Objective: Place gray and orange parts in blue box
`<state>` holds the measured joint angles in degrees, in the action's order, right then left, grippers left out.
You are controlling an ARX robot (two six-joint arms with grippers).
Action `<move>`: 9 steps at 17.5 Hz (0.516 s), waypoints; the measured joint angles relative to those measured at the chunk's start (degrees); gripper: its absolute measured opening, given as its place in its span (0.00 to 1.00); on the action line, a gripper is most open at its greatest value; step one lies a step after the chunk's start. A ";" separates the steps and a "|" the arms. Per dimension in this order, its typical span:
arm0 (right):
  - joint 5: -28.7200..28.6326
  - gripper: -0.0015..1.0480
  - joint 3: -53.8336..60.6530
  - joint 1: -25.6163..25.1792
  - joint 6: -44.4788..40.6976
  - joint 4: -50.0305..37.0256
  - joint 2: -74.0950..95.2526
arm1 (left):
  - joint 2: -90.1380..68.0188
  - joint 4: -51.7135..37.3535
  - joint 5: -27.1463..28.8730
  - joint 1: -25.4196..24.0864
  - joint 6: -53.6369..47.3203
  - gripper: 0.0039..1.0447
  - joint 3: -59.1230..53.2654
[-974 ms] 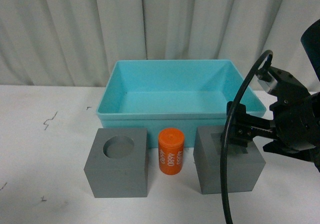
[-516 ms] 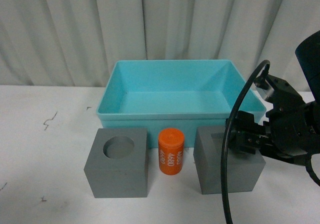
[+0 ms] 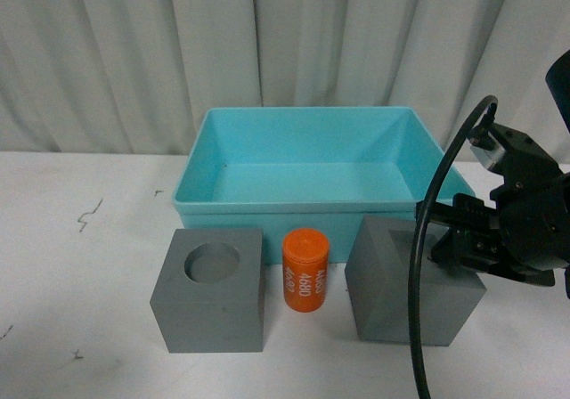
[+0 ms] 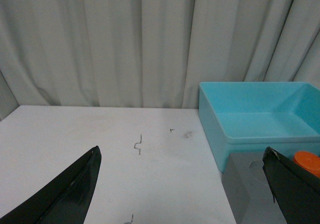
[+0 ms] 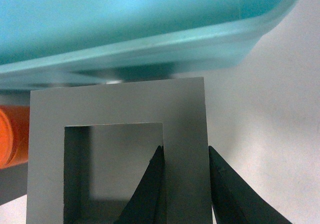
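Right pincer (image 5: 184, 153) clamps one wall of the matte gray square-recessed cube (image 5: 116, 102).

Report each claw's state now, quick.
Left claw: open, empty.
Right claw: shut on the matte gray cube with the square recess, pinching one wall.

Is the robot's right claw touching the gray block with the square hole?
Touching. The right wrist view shows the right gripper clamping one wall of the square-recess gray cube, no gap.
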<state>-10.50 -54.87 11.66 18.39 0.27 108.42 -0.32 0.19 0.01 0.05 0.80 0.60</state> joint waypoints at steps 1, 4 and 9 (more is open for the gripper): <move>0.00 0.19 0.70 0.26 0.00 0.76 -1.84 | 0.00 0.00 0.00 0.00 0.00 0.94 0.00; 0.26 0.18 1.64 1.18 -1.38 3.15 -9.88 | 0.00 0.00 0.00 0.00 0.00 0.94 0.00; -0.26 0.18 -0.50 1.38 -4.76 8.31 -20.52 | 0.00 0.00 0.00 0.00 0.00 0.94 0.00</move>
<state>-10.76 -55.37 13.04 13.63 8.58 87.90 -0.32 0.19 0.01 0.05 0.80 0.60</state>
